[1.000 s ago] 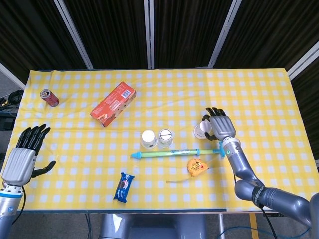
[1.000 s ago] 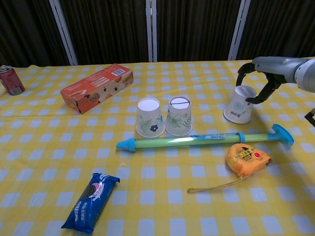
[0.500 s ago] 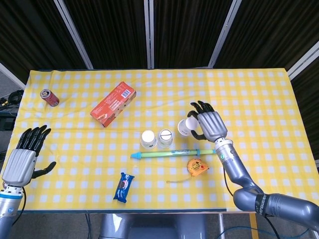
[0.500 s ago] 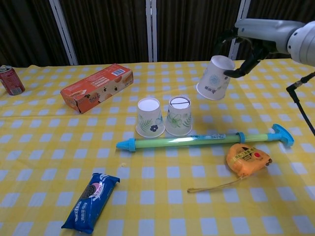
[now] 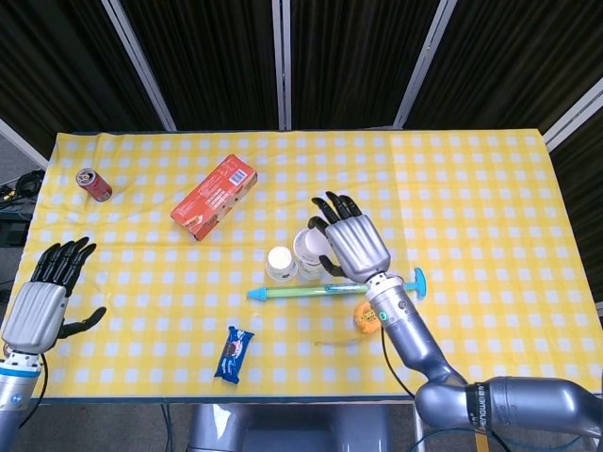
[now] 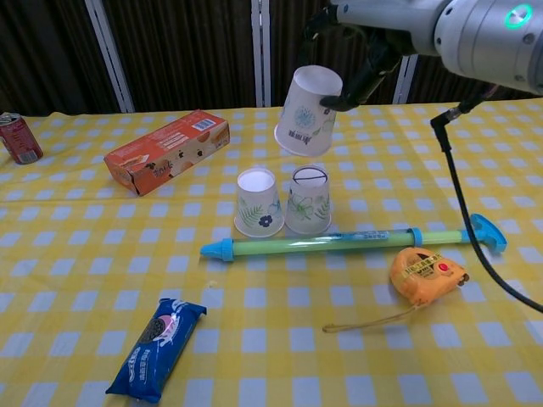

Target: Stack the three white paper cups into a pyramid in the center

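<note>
Third paper cup [image 6: 308,111], upside down, is pinched in the right hand [image 5: 350,242] fingers [image 6: 366,72] above two inverted cups [image 6: 282,202].

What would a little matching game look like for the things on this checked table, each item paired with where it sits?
Things:
1. soda can
2. cookie packet
3. tape measure
4. third paper cup

Places:
A. near the front edge, left of centre
B. held in the air by the right hand, above the two cups standing side by side
C. far left corner of the table
D. just in front of the long green and blue tube, on the right

Pairs: 1-C, 2-A, 3-D, 4-B
</note>
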Controlling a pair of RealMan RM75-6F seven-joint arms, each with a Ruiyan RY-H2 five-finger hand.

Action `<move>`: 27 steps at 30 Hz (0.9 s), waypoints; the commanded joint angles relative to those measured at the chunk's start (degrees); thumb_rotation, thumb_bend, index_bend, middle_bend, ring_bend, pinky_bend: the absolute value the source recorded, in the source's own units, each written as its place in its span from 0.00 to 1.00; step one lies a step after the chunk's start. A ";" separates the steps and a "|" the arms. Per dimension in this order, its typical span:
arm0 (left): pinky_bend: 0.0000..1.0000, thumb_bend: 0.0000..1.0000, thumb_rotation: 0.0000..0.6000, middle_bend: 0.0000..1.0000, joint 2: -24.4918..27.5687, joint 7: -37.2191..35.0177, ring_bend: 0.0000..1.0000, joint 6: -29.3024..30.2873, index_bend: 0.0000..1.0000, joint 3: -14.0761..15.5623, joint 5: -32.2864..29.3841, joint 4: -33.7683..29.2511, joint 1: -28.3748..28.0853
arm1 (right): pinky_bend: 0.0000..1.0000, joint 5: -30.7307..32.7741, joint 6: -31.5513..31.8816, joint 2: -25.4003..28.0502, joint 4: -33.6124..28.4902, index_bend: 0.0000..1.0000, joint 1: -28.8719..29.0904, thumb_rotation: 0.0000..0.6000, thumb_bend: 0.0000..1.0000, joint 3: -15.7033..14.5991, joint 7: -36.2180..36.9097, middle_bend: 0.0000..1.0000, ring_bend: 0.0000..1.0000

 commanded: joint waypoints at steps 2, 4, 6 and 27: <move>0.00 0.22 1.00 0.00 0.30 -0.96 0.00 -0.60 0.00 -0.19 -0.39 0.14 -0.11 | 0.12 1.84 1.48 -3.62 2.01 0.48 2.01 1.00 0.29 -1.29 -2.56 0.11 0.00; 0.00 0.22 1.00 0.00 0.37 -1.32 0.00 -1.05 0.00 -0.35 -0.75 0.30 -0.22 | 0.12 2.33 1.70 -4.87 3.05 0.48 2.48 1.00 0.29 -1.55 -2.90 0.11 0.00; 0.00 0.22 1.00 0.00 0.42 -1.48 0.00 -1.39 0.00 -0.42 -0.89 0.41 -0.32 | 0.12 2.68 1.80 -5.74 3.86 0.48 2.80 1.00 0.30 -1.69 -3.01 0.11 0.00; 0.00 0.22 1.00 0.00 0.80 -2.48 0.00 -2.69 0.00 -0.77 -1.27 0.39 -0.46 | 0.12 3.62 0.95 -9.20 8.92 0.48 4.02 1.00 0.30 -1.89 -1.36 0.11 0.00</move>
